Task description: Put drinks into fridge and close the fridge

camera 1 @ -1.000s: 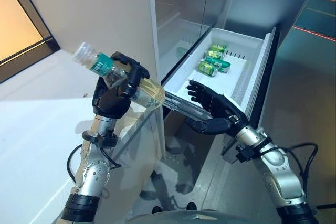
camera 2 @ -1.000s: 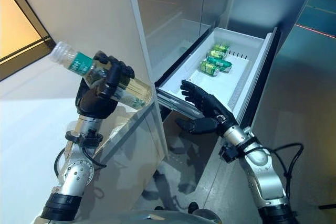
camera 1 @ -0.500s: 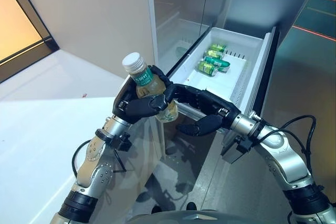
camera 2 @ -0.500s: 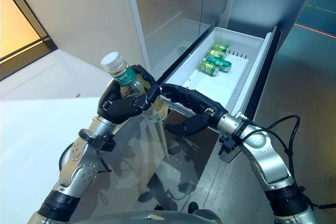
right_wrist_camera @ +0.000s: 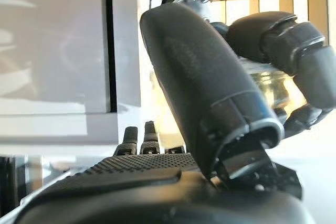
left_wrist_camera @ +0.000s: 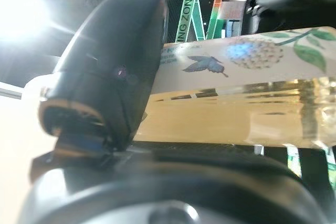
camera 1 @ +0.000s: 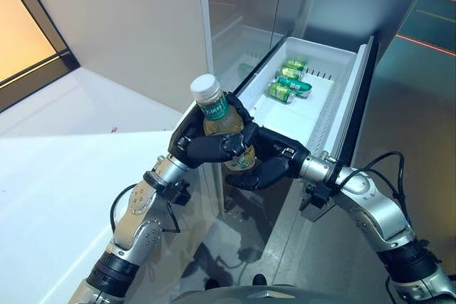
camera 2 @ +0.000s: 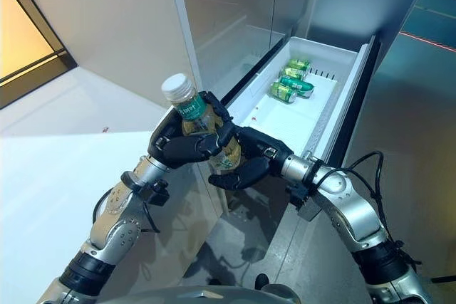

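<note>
The bottle (camera 1: pixel 226 127) is clasped by the left hand (camera 1: pixel 201 144), fingers curled round its upper body below the white cap, so that it is held nearly upright. The right hand (camera 1: pixel 265 164) is open beside the lower body, thumb and fingers still spread, which suggests a transfer between hands. The bottle is held in the air just before the near left corner of the open fridge drawer (camera 1: pixel 350 70). Green cans (camera 1: pixel 288 83) are lying near its far edge, leaving the near part free.
</note>
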Available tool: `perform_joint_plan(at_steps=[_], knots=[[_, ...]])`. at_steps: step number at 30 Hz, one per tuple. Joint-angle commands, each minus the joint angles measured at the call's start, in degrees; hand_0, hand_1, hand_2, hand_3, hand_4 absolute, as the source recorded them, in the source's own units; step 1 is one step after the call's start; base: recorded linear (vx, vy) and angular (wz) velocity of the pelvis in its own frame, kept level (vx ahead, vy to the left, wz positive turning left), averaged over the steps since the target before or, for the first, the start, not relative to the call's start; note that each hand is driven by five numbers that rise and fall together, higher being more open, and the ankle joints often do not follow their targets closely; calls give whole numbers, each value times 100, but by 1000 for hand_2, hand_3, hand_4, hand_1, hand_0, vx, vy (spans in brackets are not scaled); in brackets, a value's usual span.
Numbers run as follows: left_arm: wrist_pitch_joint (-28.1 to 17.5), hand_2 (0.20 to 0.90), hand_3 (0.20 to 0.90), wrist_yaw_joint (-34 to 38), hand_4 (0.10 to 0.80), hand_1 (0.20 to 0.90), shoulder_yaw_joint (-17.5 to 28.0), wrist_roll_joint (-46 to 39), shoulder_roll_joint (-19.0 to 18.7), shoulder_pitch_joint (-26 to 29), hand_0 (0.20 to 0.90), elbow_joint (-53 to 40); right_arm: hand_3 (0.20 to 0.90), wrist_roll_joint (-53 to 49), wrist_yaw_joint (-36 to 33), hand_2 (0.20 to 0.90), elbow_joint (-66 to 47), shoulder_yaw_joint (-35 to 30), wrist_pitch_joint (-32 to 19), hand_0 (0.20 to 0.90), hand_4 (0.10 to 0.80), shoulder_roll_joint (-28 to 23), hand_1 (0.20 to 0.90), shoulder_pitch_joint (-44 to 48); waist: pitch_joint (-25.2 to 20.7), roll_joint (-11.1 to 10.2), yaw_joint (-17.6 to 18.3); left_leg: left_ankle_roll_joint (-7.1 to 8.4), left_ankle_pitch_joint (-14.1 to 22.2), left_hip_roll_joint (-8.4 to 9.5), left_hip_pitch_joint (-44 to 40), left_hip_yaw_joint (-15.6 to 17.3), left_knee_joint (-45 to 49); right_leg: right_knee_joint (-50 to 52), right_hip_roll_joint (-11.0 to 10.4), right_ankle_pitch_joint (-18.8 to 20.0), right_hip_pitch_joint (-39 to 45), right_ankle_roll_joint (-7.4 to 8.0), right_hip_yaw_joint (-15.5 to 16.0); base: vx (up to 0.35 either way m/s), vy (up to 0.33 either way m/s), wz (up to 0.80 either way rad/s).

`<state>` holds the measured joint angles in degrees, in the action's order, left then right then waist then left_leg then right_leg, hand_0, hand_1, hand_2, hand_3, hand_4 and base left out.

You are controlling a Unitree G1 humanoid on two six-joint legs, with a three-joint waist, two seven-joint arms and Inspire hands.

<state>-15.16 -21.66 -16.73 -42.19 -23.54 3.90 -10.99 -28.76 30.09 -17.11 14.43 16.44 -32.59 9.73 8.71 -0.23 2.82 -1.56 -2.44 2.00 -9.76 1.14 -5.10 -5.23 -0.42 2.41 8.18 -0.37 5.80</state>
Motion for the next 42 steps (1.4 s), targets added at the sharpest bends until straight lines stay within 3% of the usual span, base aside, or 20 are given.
perform_joint_plan(at_steps=[1,9,23,24,25,35,42], knots=[[-765,300,200,40,100,300,-37,-51,91,1081,300,-713,900,-555,-37,900,-423,-35,-434,900,800,148,900,687,-507,-182,-108,50,381,-17,-17,340,10,146,9,-173,55,309,6,0,0,0],[-600,300,200,148,100,300,-172,294,41,1107,300,-554,900,-572,-122,900,-438,-32,-448,900,800,126,900,830,-515,-178,-111,54,377,-24,-28,353,10,128,14,-167,75,307,9,0,0,0],[-787,300,200,356,100,300,-228,752,-258,1100,300,-400,900,-642,38,900,-394,-3,-90,900,800,-67,900,768,-510,-175,-85,50,362,-27,-27,385,10,138,18,-164,61,313,-16,0,0,0],[-813,300,200,352,100,300,-225,730,-274,1101,300,-395,488,-624,76,547,-383,1,-58,547,388,-86,547,746,-513,-175,-83,48,364,-26,-27,385,10,136,19,-165,62,315,-17,0,0,0],[-840,300,200,345,100,300,-225,699,-285,1101,300,-395,200,-608,71,300,-385,5,-56,300,100,-91,300,728,-513,-175,-81,48,364,-25,-27,383,10,136,18,-163,61,317,-18,0,0,0],[-1422,300,200,111,100,300,-290,327,-145,1139,300,-564,200,-587,-23,300,-299,58,58,300,100,-74,300,679,-499,-195,-62,50,359,-26,-14,369,10,123,28,-147,55,314,-26,0,0,0],[-1531,300,200,117,100,300,-325,174,33,1187,300,-691,200,-709,-313,300,-246,7,18,300,100,12,300,756,-482,-215,-66,56,364,-32,-7,364,10,135,26,-152,47,316,4,0,0,0]])
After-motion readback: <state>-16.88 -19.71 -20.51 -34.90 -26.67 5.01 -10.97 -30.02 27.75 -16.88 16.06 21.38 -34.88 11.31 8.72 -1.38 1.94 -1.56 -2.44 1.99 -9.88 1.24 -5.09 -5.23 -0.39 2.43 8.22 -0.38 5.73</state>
